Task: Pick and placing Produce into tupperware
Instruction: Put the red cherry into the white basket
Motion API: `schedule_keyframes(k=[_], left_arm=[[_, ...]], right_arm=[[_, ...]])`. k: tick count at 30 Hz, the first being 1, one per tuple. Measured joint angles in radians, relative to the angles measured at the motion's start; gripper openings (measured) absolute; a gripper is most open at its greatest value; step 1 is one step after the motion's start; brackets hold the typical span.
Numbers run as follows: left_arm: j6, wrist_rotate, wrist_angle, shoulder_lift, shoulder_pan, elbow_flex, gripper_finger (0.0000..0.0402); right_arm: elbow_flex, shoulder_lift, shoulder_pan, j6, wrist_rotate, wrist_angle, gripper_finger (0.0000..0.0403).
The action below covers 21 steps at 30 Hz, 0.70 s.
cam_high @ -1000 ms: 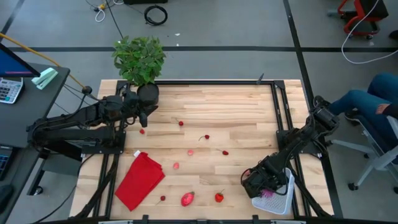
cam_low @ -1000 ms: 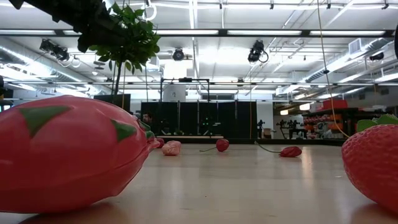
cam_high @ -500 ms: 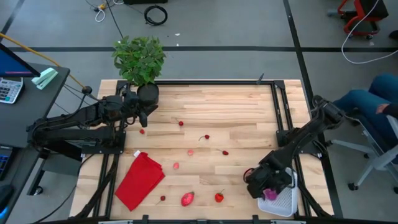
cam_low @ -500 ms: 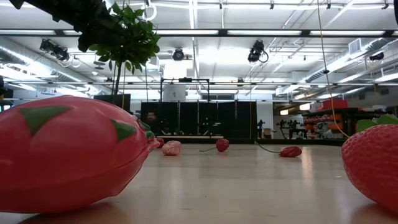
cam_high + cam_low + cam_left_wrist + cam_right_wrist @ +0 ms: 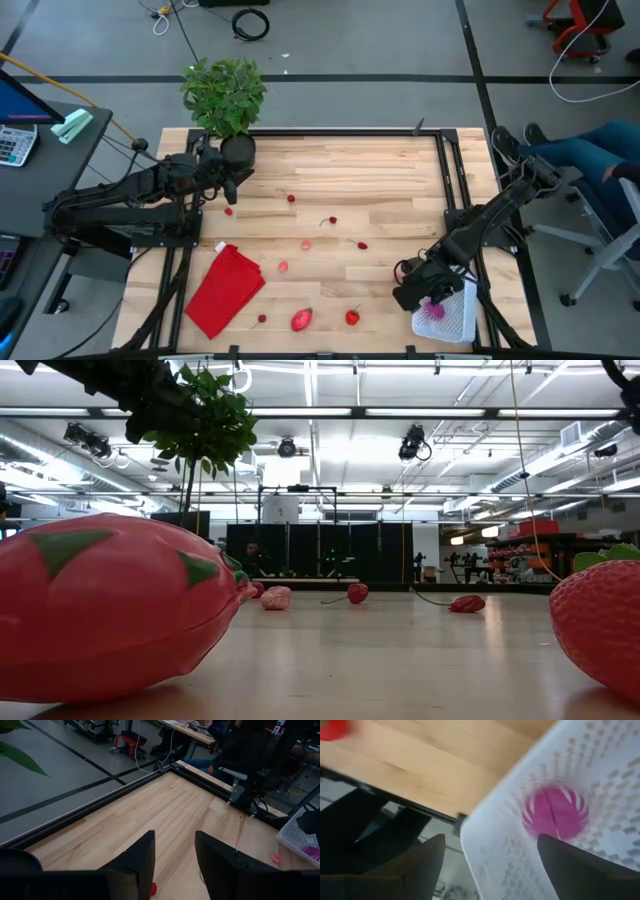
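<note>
The right hand [image 5: 418, 296] hangs low at the near right corner of the pale wooden bench [image 5: 380, 190], its 2 fingers [image 5: 415, 865] spread apart and holding nothing. Just beside it, on its outer side, the white perforated tupperware [image 5: 452, 318] sits at the bench edge with 1 purple ball [image 5: 555, 813] inside.

Except for one pink piece right beside it, the rest of the produce lies well apart from that hand, toward the bench's middle and near edge: a strawberry [image 5: 352, 317], a large pink fruit [image 5: 301, 320], and cherries [image 5: 362, 245]. A red folded cloth [image 5: 224, 289] lies farther left.

The left hand [image 5: 174, 851] waits at the far left beside a potted plant [image 5: 226, 98], fingers apart and empty.

Grey floor with dark lines surrounds the bench; a seated person's legs [image 5: 580, 160] show at right.
</note>
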Motion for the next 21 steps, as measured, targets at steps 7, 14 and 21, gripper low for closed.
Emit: schedule_keyframes(k=[7,14,21], left_arm=[[0.000,0.000,0.000,0.000,0.000,0.000,0.0153],[0.000,0.000,0.000,0.000,0.000,0.000,0.0145],[0.000,0.000,0.000,0.000,0.000,0.000,0.0146]], right_arm=[[0.000,0.000,0.001,-0.051,0.205,0.030,0.0327],[0.000,0.000,-0.011,-0.052,0.339,0.086,0.0325],[0.000,-0.009,-0.035,-0.051,0.340,0.220,0.0318]])
